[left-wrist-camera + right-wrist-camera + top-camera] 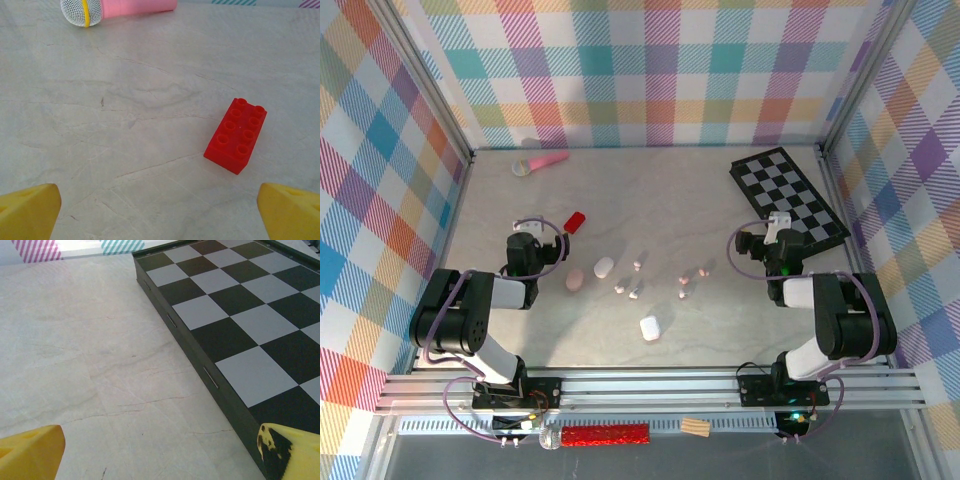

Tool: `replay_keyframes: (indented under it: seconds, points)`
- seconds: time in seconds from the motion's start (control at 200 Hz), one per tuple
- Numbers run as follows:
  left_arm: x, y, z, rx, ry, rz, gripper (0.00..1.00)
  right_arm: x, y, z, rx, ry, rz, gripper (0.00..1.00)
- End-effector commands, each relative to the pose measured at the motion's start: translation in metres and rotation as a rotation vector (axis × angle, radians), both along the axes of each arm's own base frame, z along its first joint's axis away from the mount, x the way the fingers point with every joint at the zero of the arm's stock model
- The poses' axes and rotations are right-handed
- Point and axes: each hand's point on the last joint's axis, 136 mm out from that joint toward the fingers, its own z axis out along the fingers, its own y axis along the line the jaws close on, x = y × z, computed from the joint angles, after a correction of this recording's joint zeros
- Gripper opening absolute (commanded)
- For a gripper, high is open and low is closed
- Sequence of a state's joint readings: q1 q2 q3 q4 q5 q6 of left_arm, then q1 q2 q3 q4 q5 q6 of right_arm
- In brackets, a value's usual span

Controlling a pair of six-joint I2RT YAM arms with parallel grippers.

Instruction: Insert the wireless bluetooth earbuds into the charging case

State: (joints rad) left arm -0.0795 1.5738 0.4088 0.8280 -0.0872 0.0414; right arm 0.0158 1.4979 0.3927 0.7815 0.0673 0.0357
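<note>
Top external shows small earbuds [634, 293] scattered near 3 cases [604, 267].

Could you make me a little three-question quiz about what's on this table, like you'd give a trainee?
1. True or false: the left fingers are clamped on the red brick.
2. What lies at the table's far left corner? A) a cup B) a pink microphone C) a spoon
3. Which arm's fingers are nearest the chessboard?

Key: 1 false, they are open and the brick lies on the table ahead of them; 2 B; 3 the right fingers.
</note>
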Motion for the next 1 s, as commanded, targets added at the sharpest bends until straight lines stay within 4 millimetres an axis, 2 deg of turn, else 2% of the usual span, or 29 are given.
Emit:
replay_keyframes:
  seconds: [0.0,0.135,0.16,0.315,0.44,0.55,0.73,0.82,0.99]
  points:
    - [0.004,-0.002,0.02,0.007,-0.026,-0.018,1.0,0.001,0.004,0.028,-0.007,-0.054,0.029,0.99]
    - [0.001,-0.011,0.037,0.047,-0.02,-0.038,1.0,-0.004,0.004,0.049,-0.009,-0.076,0.021,0.99]
    - [0.0,-0.014,0.042,0.061,-0.022,-0.046,1.0,-0.008,0.005,0.048,-0.008,-0.058,0.026,0.99]
    - [-0.007,-0.039,0.074,0.105,-0.019,-0.1,1.0,-0.021,0.013,0.071,0.052,-0.036,0.035,0.99]
    - [-0.015,-0.071,0.098,0.107,0.002,-0.183,1.0,-0.04,0.03,0.085,0.172,0.031,0.075,0.99]
    - [-0.028,-0.11,0.103,0.098,0.074,-0.336,1.0,-0.062,0.057,0.097,0.301,0.08,0.181,0.99]
    - [-0.054,-0.138,0.094,0.126,0.282,-0.453,1.0,-0.096,0.103,0.108,0.445,0.153,0.366,0.99]
    - [-0.071,-0.145,0.076,0.139,0.41,-0.523,1.0,-0.11,0.128,0.109,0.463,0.19,0.447,0.99]
    - [-0.084,-0.149,0.042,0.186,0.607,-0.594,1.0,-0.116,0.157,0.104,0.448,0.226,0.511,0.99]
